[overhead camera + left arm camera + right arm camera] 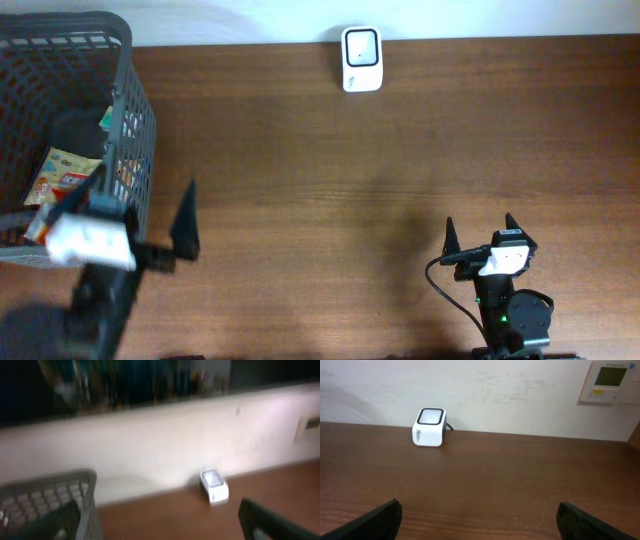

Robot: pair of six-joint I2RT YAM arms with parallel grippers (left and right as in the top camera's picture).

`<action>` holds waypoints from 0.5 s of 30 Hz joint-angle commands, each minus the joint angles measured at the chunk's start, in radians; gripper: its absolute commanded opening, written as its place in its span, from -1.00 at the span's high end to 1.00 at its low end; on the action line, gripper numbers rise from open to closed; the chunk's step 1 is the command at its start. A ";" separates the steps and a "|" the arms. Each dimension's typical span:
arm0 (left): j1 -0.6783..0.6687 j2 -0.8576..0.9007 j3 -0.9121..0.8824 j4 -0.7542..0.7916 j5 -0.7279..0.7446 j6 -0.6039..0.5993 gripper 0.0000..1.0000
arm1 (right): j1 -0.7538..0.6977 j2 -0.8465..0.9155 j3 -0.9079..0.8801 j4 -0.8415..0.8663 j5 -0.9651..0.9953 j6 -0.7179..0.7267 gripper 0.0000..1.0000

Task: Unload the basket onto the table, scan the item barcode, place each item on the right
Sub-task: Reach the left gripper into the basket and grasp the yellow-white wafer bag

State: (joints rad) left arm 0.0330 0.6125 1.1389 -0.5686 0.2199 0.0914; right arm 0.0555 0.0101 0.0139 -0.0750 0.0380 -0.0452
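Barely begun, I judge: both hands gape wide and empty, the right hand [480, 222] well apart from the basket [125, 60], the left hand [145, 185] over its right wall. The snack packet [65, 172] lies inside the basket, not yet grasped; the scanner [361, 58] stands farther back, well right of it.

Grey plastic lattice basket [138, 120]: left edge, on brown wooden table [320, 170]; orange snack packet [62, 172] inside. White boxy barcode scanner [361, 58]: top centre, at table's far edge.
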 commanded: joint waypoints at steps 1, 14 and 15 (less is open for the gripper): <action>0.003 0.265 0.301 -0.262 0.008 0.042 -0.98 | -0.005 -0.006 -0.008 -0.003 0.016 0.000 -0.97; 0.034 0.792 0.998 -0.855 -0.356 -0.157 -0.98 | -0.005 -0.006 -0.008 -0.003 0.016 0.000 -0.97; 0.066 0.857 1.080 -0.907 -0.345 -0.160 -0.98 | -0.005 -0.006 -0.008 -0.003 0.016 0.000 -0.97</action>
State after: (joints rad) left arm 0.0479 1.3331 2.0712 -1.3983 -0.0372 0.0021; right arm 0.0555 0.0101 0.0139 -0.0746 0.0383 -0.0456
